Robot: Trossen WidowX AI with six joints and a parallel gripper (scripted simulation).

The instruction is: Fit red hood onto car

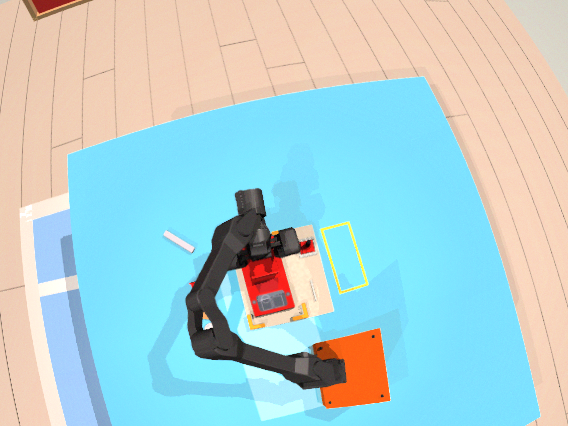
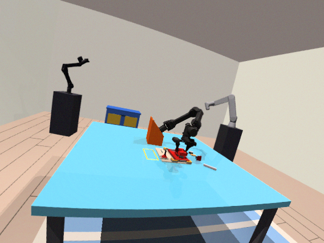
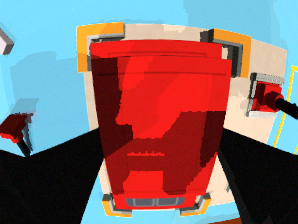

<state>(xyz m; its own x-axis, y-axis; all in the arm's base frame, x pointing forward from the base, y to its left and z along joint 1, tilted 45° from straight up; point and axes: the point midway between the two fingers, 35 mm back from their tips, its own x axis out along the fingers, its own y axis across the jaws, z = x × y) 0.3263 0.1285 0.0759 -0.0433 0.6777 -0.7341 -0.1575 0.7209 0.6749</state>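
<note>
My gripper [image 1: 266, 254] [image 2: 182, 150] [image 3: 161, 134] is shut on the red hood [image 1: 263, 270] [image 2: 182, 154] [image 3: 167, 90], one finger at each long side. The hood is over the engine end of the red chassis [image 1: 286, 304] [image 2: 171, 154] [image 3: 155, 48], roughly lined up with it. A strip of chassis shows past the hood's far edge in the wrist view, and the grey windshield at the other end. The chassis sits between orange corner brackets on the beige jig board [image 1: 320, 300] [image 3: 240, 117]. The engine, pegs and corner holes are hidden; whether the hood touches the deck I cannot tell.
A red piece with a black stem [image 1: 307, 246] [image 2: 164, 156] [image 3: 267, 97] stands in a holder on the board. A red-headed tool [image 2: 198, 157] [image 3: 14, 127] and a pale bar [image 1: 179, 241] [image 2: 210, 167] lie beyond the other side. An orange block [image 1: 357, 370] [image 2: 154, 135] stands by the arm's base.
</note>
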